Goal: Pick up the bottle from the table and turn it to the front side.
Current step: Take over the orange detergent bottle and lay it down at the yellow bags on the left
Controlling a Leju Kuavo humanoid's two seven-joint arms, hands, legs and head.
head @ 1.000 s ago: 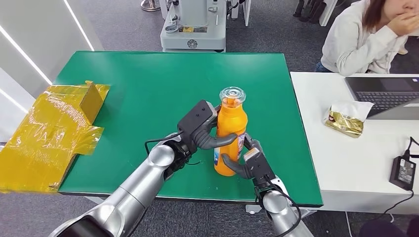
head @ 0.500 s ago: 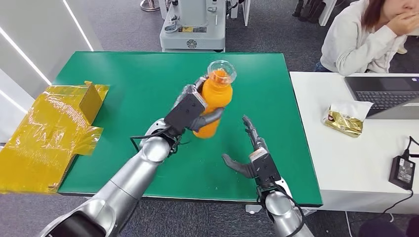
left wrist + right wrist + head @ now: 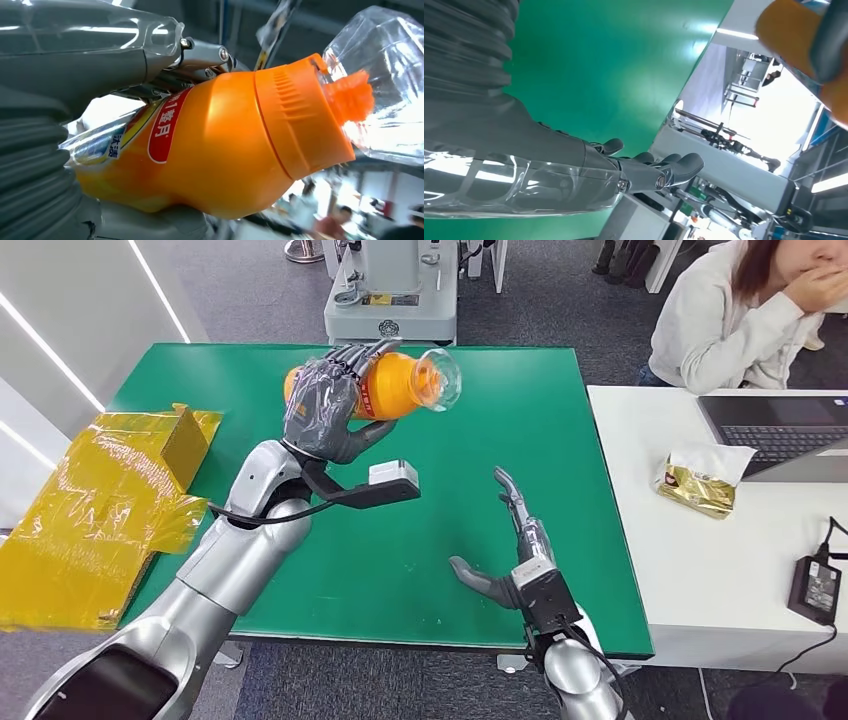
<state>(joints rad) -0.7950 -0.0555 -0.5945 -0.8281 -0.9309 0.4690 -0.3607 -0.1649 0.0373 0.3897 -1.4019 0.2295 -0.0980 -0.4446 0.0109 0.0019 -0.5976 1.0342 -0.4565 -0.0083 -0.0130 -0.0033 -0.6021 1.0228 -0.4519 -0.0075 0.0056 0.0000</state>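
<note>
An orange bottle (image 3: 395, 385) with a clear cap lies on its side in the air above the green table (image 3: 520, 410), cap pointing right. My left hand (image 3: 325, 410) grips its lower body, fingers wrapped over the top. Close up, the bottle (image 3: 220, 150) shows a red label and the clear cap (image 3: 380, 85) over an orange spout. My right hand (image 3: 510, 550) hovers well above the table's near right part, open with fingers apart and nothing in it; its fingers (image 3: 659, 172) stretch out above the green surface.
A yellow wrapped carton (image 3: 110, 505) overhangs the table's left edge. To the right stands a white desk (image 3: 700, 570) with a laptop (image 3: 780, 435), a gold packet (image 3: 700, 485) and a power brick (image 3: 815, 585). A person (image 3: 740, 310) sits behind it. A grey machine (image 3: 390, 290) stands beyond the table.
My left hand took the bottle from my right hand in the air, carried it up and to the far left, and tipped it from upright onto its side. My right hand let go and rose a little, open.
</note>
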